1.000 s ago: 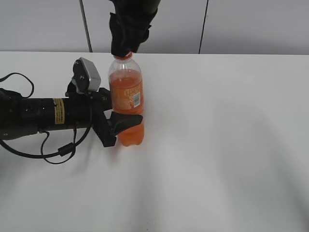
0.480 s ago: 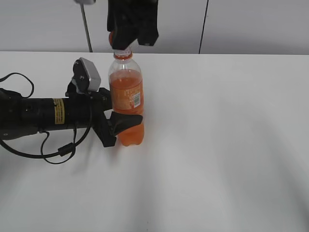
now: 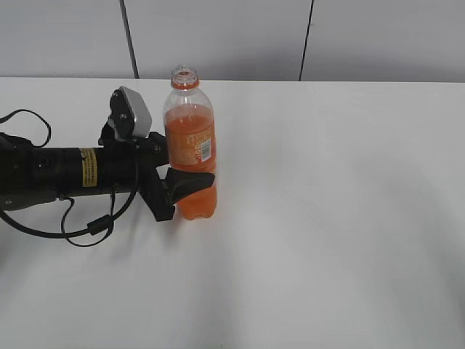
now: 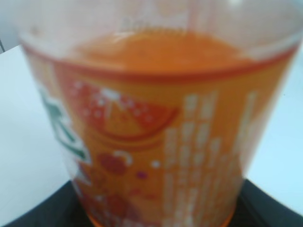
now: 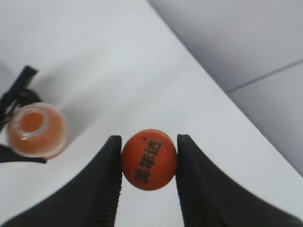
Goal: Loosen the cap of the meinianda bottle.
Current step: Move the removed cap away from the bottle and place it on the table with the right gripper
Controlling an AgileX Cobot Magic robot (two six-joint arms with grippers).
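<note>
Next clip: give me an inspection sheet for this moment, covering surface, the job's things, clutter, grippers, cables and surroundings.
Surface: plain white table, bare around the bottle.
Job's things: tall clear plastic bottle of orange drink upright, mouth uncapped; small round orange screw cap off the bottle, held above the table.
Clutter: nothing seen.
Grippers: left gripper has its jaws around the bottle's lower body; right gripper pinches the cap, out of the exterior view.
Cables: black cable looped on the table beside the left arm.
Surroundings: grey panelled wall behind.
</note>
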